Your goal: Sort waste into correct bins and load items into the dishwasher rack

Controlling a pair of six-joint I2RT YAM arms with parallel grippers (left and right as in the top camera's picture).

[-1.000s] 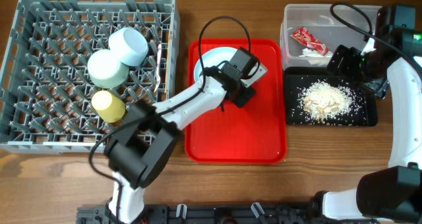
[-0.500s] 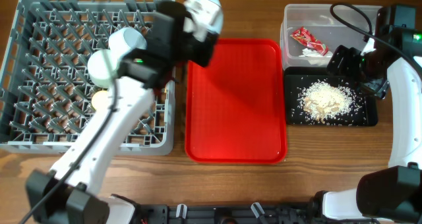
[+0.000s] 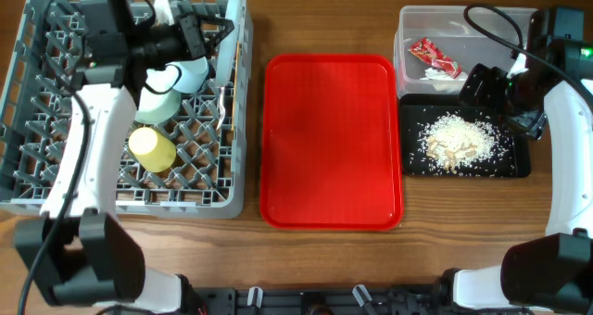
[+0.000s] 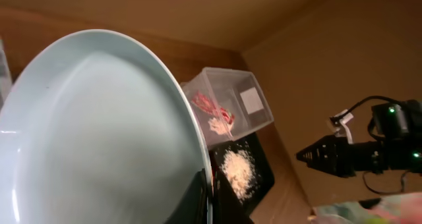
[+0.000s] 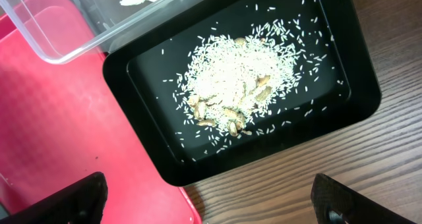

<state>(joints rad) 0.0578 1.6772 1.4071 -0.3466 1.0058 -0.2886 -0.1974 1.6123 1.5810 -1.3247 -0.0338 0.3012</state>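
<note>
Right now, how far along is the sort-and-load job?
Done: wrapper and white scrap sit in the clear tub, rice in the black tray, two bowls and the yellow cup in the rack. In hand: the left gripper holds the plate over the rack. Left: seat the plate. No fork or chopstick shows in any view.

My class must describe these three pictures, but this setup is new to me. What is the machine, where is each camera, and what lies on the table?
Two robot arms work at a table. One picture looks down from overhead; the other two come from a camera on each wrist. The left gripper holds a pale-blue plate above the grey dishwasher rack, which contains two bowls and a yellow-green cup. The right gripper, open, hovers by a black tray of rice crumbs. A clear tub holds a red wrapper. A red tray lies between.
</note>
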